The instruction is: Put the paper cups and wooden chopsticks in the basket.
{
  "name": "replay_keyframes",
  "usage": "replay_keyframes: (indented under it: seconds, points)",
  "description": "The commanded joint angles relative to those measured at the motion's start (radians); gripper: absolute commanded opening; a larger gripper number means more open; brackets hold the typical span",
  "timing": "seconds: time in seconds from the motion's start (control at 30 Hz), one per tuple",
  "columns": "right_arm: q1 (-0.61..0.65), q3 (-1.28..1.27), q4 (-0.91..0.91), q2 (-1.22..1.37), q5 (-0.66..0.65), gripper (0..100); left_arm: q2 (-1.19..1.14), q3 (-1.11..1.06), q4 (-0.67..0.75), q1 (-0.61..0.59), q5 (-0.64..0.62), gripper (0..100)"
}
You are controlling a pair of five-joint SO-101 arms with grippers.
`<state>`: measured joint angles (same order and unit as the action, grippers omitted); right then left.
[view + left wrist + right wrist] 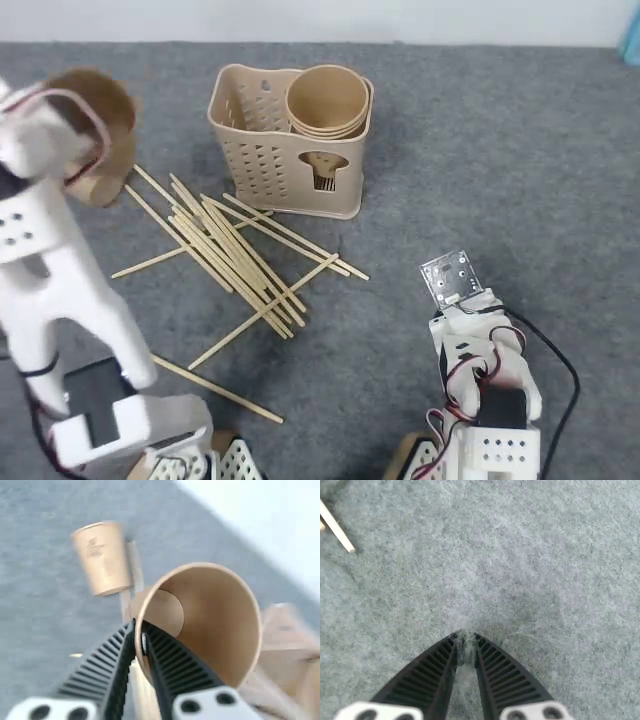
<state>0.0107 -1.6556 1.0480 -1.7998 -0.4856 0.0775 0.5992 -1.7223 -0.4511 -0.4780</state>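
Basket: I see one.
Paper cups: I count two loose, a raised cup and a lying cup, plus a nested stack showing about three rims.
Wooden chopsticks: roughly a dozen; the heap is too tangled for me to count exactly.

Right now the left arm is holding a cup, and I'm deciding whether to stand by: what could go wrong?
The left fingers pinch the paper cup only at its rim; it could slip or crumple. The basket already holds stacked cups, so a tilted cup may catch instead of nesting. Wooden chopsticks fanned beside the basket could get swept.
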Motion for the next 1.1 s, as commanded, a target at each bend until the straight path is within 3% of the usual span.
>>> replay_keyframes:
  seconds: [0.0, 0.23, 0.47, 0.77, 1.07]
  points:
    - [-0.008, -0.005, -0.002, -0.013, -0.011, 0.8, -0.003, 0.145, -0.023, 0.203, -0.135, 1]
    - [-0.008, -0.005, -0.002, -0.013, -0.011, 0.8, -0.005, 0.236, 0.071, 0.493, -0.233, 1]
    - [-0.008, -0.006, -0.004, -0.013, -0.011, 0.8, -0.031, 0.225, 0.204, 0.628, -0.255, 1]
    - [-0.008, -0.005, -0.004, -0.013, -0.012, 0.8, -0.259, 0.228, 0.204, 0.623, -0.255, 1]
    - [-0.007, -0.006, -0.024, -0.013, -0.012, 0.8, -0.307, 0.220, 0.141, 0.638, -0.247, 2]
